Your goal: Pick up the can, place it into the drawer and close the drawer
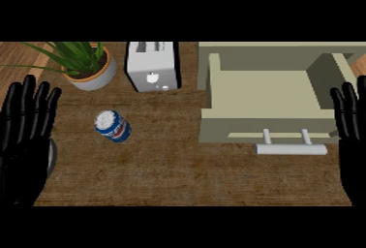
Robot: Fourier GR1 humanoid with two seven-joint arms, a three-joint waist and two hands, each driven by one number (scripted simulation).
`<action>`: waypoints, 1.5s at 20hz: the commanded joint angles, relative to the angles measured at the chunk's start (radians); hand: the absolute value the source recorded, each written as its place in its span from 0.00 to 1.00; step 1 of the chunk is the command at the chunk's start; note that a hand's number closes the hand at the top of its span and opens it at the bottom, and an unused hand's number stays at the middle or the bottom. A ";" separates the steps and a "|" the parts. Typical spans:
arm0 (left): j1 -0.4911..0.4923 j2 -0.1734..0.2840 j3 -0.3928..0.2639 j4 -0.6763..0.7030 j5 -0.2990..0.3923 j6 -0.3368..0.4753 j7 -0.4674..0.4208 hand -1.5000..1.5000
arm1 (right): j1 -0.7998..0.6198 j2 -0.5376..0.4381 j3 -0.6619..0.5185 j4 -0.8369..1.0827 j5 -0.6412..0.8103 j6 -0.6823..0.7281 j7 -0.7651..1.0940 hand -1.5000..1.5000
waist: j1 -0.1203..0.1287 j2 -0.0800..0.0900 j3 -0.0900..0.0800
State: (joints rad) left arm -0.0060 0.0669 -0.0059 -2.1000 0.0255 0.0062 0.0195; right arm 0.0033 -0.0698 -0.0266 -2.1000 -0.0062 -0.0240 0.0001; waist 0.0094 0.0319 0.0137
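Can, blue-and-white with a pale lid (112,126), stands untouched on the brown wooden counter (178,179), at about 9 o'clock from the pulled-out beige drawer (207,82), whose tray shows nothing inside and whose white bar handle (292,150) faces 6 o'clock. Left hand (27,131) and right hand (350,121) rest at the side edges, black fingers straight and spread, holding nothing. Judged step: pick-up not yet begun; next move calls for the left hand, the nearer one, to travel toward 3 o'clock and curl round the can.
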 commanded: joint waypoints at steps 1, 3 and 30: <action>-0.069 0.005 -0.041 0.041 0.015 -0.032 0.045 0.00 | -0.044 0.016 0.021 0.063 0.037 -0.018 -0.009 0.00 | -0.010 -0.030 -0.014; -0.051 0.087 -0.005 0.077 0.180 -0.218 -0.069 0.00 | 0.015 0.008 0.030 -0.010 0.026 0.002 -0.017 0.00 | -0.019 -0.030 -0.016; -0.217 0.261 0.138 0.335 0.423 -0.453 0.331 0.00 | 0.198 0.002 -0.048 0.036 0.005 0.070 0.111 0.00 | -0.015 -0.032 -0.014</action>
State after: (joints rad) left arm -0.1502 0.3482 0.1424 -1.8265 0.4889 -0.4729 0.3321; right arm 0.1898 -0.0820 -0.0873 -2.0763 -0.0211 0.0408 0.1211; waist -0.0036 -0.0005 0.0001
